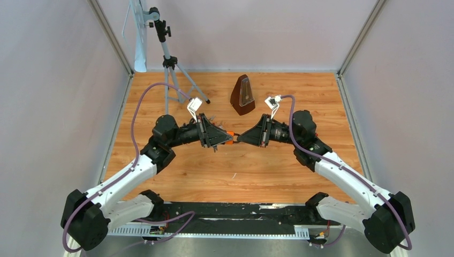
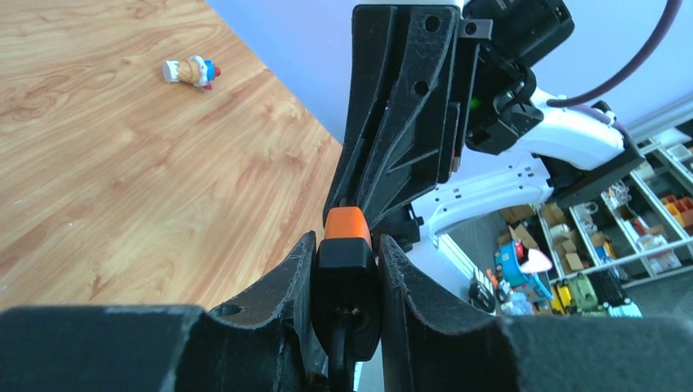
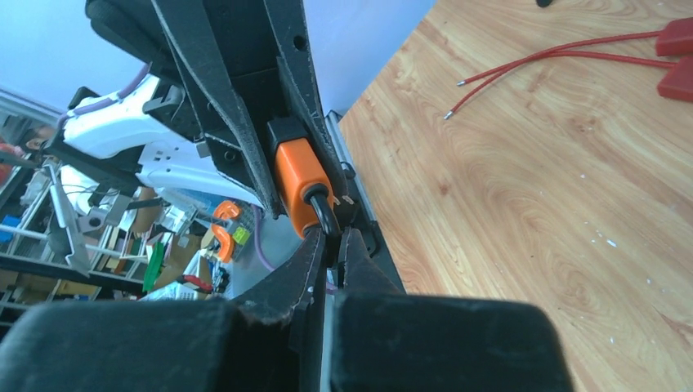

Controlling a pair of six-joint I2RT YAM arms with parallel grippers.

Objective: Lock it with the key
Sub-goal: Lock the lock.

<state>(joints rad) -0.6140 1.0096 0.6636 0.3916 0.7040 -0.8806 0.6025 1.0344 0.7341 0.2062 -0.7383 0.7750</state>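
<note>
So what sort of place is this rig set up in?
Probably a robotics lab or workshop: a wooden table boxed in by pale panels, a tripod at the back, and cluttered storage shelves beyond it.

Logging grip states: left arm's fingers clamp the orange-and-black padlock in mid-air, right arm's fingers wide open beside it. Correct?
Not quite. The right arm's fingers are shut, not open: they pinch a thin black piece at the orange end of the orange-and-black padlock, as the right wrist view shows. The left arm's fingers do clamp the padlock in mid-air.
</note>
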